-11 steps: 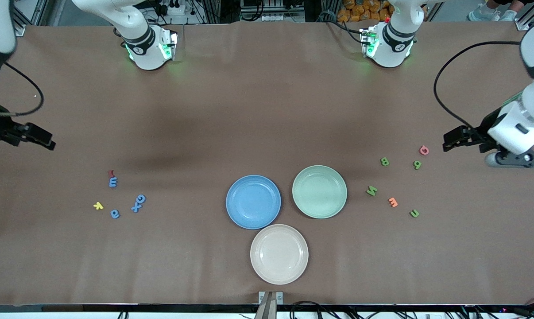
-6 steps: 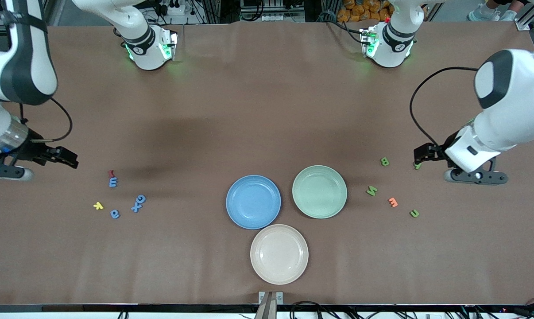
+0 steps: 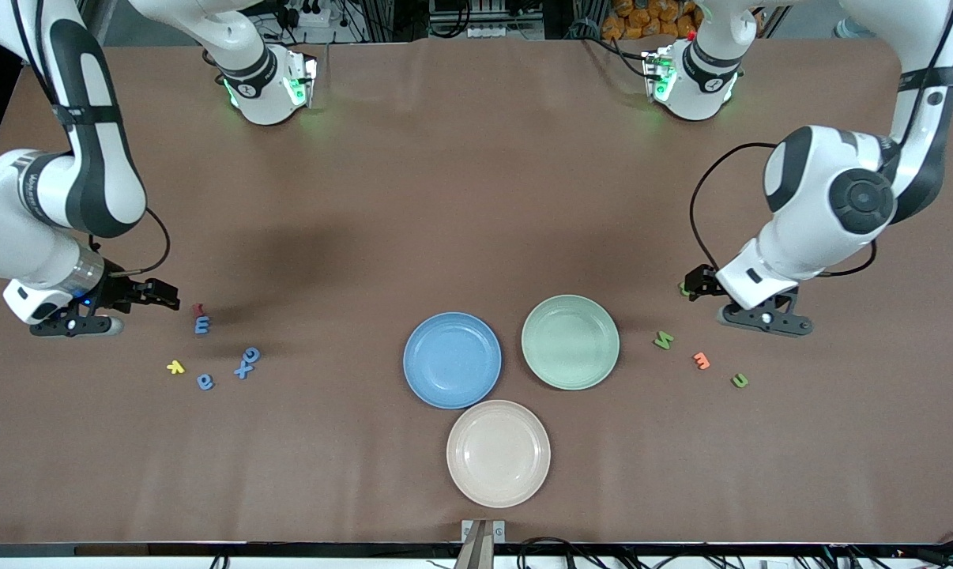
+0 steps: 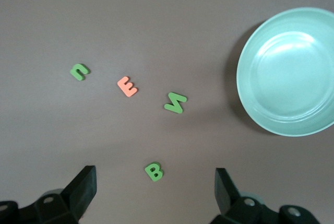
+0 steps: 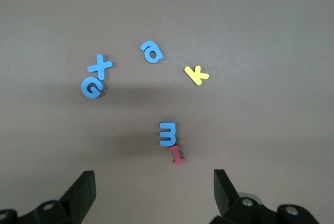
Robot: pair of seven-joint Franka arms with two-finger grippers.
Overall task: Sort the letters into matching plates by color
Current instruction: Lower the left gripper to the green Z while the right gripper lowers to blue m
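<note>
My left wrist view shows the green B [image 4: 154, 171] between my open left claw [image 4: 155, 190] fingers; my right claw [image 5: 154, 192] gapes over the flat foam E [image 5: 167, 133].

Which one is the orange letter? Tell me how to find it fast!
Start at the mint green plate and look toward the left arm's end of the table, where a few tiny letters lie. The orange letter sits between a green N and a green u. It is the only one in sight there that isn't green.

White arms with black joints, black cables, green-lit bases.
</note>
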